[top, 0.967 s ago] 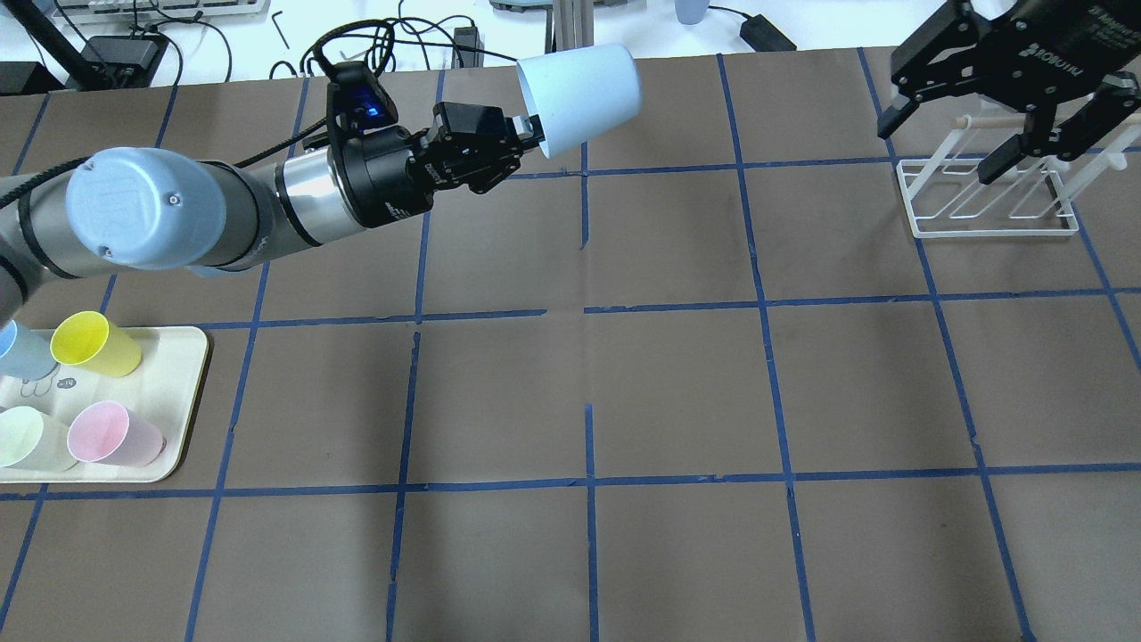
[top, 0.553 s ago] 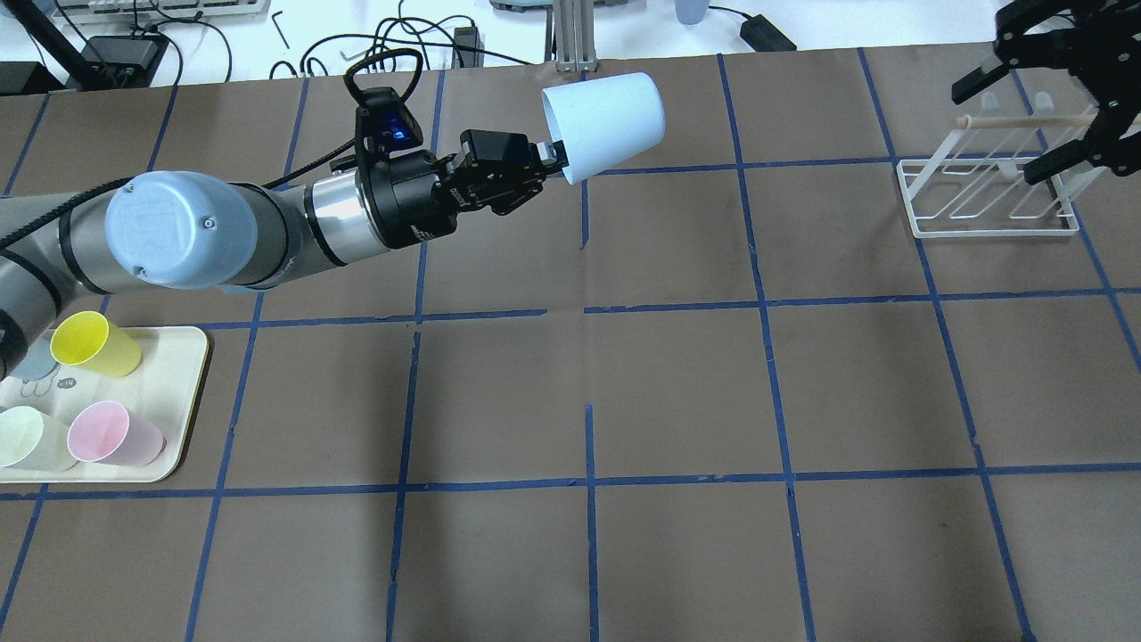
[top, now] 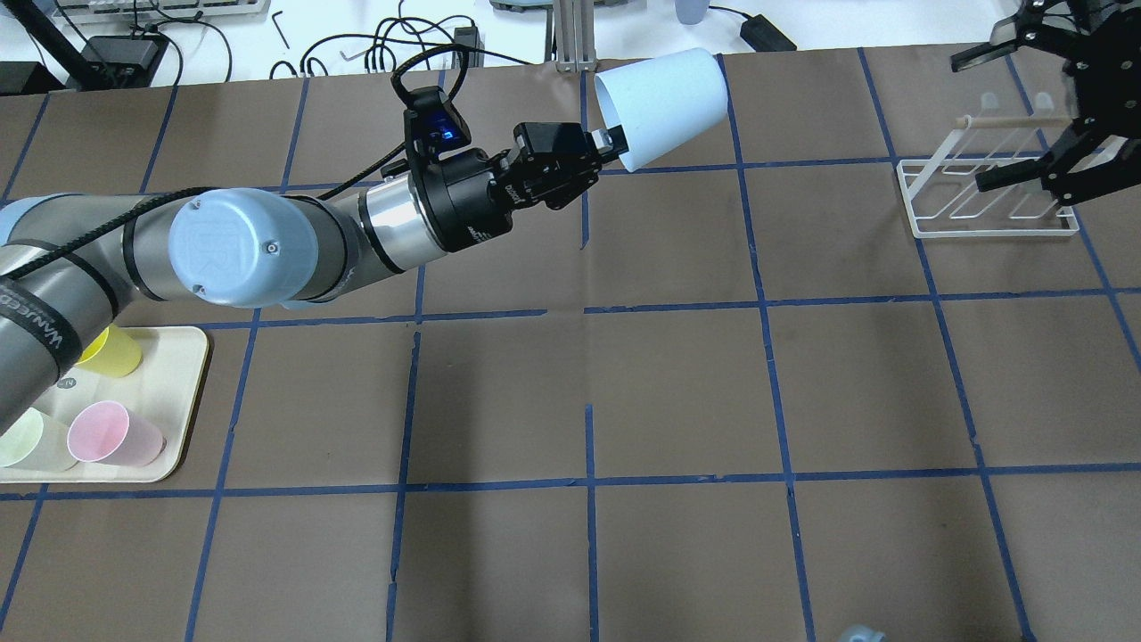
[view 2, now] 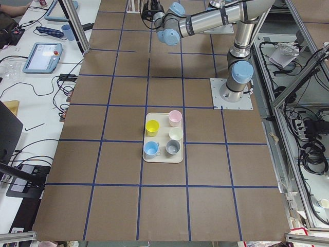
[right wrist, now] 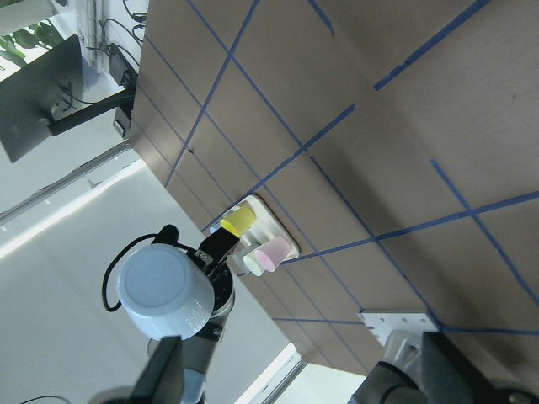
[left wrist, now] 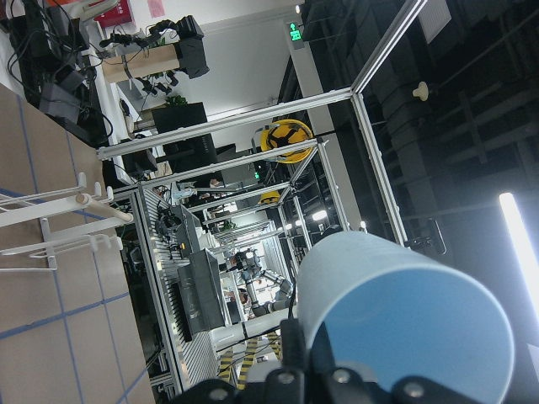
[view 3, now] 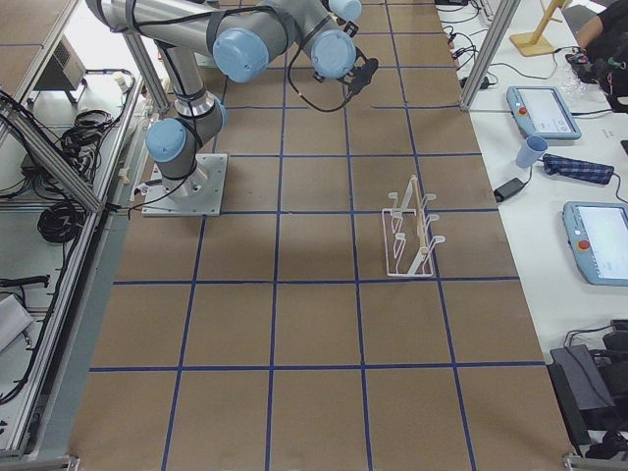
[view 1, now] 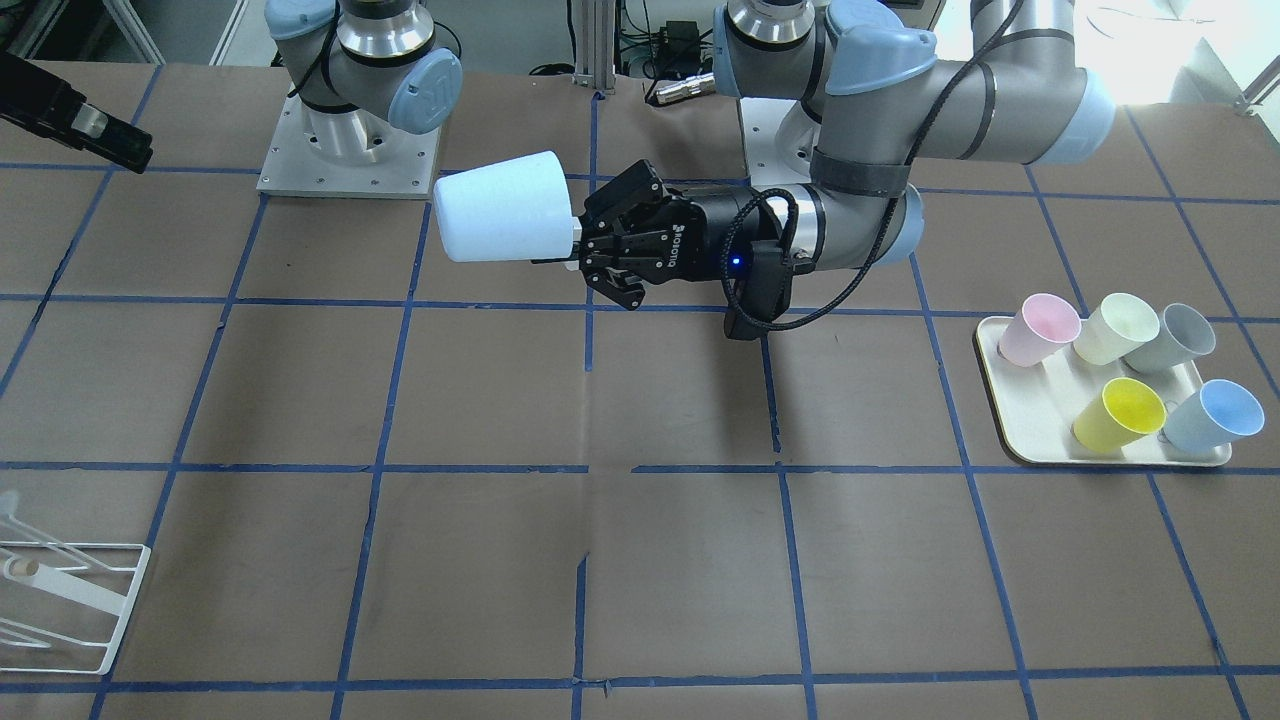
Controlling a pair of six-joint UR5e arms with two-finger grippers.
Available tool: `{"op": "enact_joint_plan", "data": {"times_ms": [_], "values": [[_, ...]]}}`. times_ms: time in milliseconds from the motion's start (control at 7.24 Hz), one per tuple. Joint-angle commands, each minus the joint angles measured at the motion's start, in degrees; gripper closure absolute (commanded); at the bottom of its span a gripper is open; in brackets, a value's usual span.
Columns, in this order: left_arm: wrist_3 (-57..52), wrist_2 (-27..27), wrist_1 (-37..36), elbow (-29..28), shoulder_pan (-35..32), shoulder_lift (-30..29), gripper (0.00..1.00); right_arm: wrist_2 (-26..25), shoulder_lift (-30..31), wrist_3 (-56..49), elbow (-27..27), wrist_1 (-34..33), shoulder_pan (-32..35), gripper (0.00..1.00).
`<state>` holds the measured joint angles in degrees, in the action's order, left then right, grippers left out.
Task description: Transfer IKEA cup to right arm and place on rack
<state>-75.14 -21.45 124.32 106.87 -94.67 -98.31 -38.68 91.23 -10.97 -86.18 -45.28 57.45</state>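
Note:
My left gripper is shut on the rim of the pale blue IKEA cup and holds it on its side above the far middle of the table, base pointing right. The cup also shows in the front view, the left wrist view and the right wrist view. My right gripper is open and empty at the far right, above the white wire rack, with its jaws facing left toward the cup. Several grid squares separate the two grippers.
A cream tray at the robot's left holds a second pale blue cup, a yellow cup, a pink cup and two pale cups. Cables and gear lie beyond the far table edge.
My left arm has carried the cup to the right and a little nearer. My right gripper has pulled back to the right over the rack and turned, with its jaws now facing left.

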Motion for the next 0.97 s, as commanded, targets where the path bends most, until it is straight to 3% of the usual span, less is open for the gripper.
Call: {"op": "enact_joint_plan", "data": {"times_ms": [0,414,829], "values": [[0.0,-0.6,-0.3,0.0,-0.8,0.0,1.00,6.3,0.3,0.3,-2.0,6.2,1.1,0.00],[-0.1,-0.6,-0.3,0.0,-0.8,-0.4,1.00,15.9,-0.8,1.6,-2.0,8.7,7.7,0.00],[-0.1,-0.8,-0.3,0.0,-0.9,0.2,1.00,16.4,-1.9,15.2,-1.8,1.6,11.3,0.00]]}}
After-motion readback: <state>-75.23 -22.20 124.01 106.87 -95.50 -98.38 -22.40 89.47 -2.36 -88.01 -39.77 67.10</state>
